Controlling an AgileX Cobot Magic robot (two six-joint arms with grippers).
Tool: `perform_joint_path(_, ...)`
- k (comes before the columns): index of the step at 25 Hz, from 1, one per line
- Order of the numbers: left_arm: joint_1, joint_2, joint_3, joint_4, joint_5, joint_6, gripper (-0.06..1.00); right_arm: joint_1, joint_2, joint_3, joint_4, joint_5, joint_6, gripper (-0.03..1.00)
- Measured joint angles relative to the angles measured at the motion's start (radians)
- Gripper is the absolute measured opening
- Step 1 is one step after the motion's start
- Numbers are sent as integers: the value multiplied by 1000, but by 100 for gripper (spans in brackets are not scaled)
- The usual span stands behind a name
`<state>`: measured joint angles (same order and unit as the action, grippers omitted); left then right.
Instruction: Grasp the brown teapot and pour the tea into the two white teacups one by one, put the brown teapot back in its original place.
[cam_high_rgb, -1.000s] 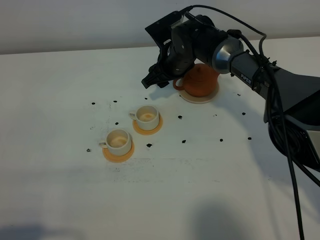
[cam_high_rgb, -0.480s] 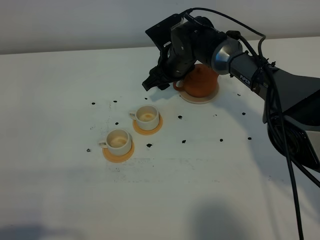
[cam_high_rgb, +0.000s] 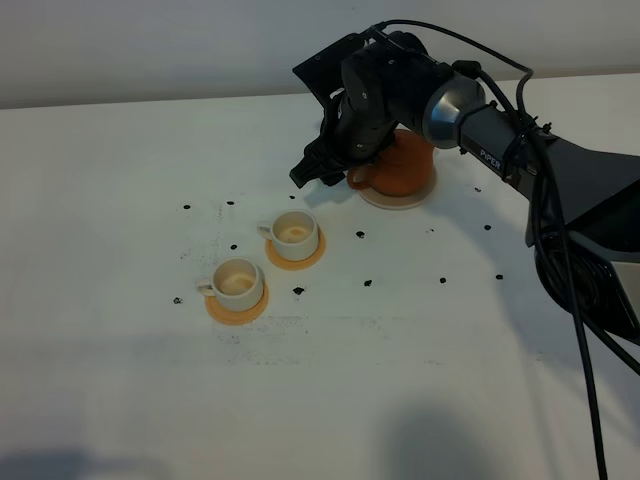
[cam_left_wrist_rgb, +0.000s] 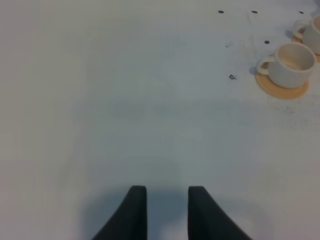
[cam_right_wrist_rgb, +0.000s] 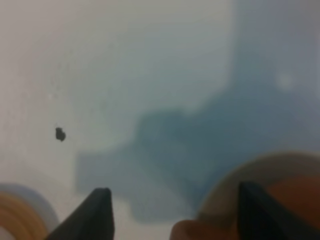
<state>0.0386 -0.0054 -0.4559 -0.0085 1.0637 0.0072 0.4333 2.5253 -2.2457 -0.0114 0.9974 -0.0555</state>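
The brown teapot (cam_high_rgb: 403, 165) stands on its pale beige coaster (cam_high_rgb: 398, 198) at the back of the table. My right gripper (cam_high_rgb: 312, 176) hangs just left of the teapot's near side, jaws wide open and empty. In the right wrist view the right gripper (cam_right_wrist_rgb: 175, 215) frames bare table, with the teapot (cam_right_wrist_rgb: 295, 200) and coaster rim (cam_right_wrist_rgb: 250, 172) by one finger. The two white teacups (cam_high_rgb: 295, 229) (cam_high_rgb: 237, 278) sit on orange coasters in front left. The left wrist view shows the left gripper (cam_left_wrist_rgb: 166, 210) slightly open over bare table, with the cups (cam_left_wrist_rgb: 291, 63) (cam_left_wrist_rgb: 313, 33) far off.
Small black specks (cam_high_rgb: 361, 235) dot the white table (cam_high_rgb: 120, 200) around the cups. The right arm and its black cables (cam_high_rgb: 560, 250) cross the right side. A blurred cup edge on an orange coaster (cam_right_wrist_rgb: 17, 215) shows in the right wrist view.
My right gripper has shifted slightly down and right, closer to the teapot, with the wrist turning a little. The teapot has turned slightly; the cups have not moved.
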Motion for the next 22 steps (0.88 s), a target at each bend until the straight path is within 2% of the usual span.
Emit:
perform_joint_path(13, 0, 0, 0, 0, 0, 0, 22, -6, -1, -6, 51, 50, -73, 52)
perform_joint_path(22, 0, 0, 0, 0, 0, 0, 22, -12, -15, -14, 69, 140, -75, 52)
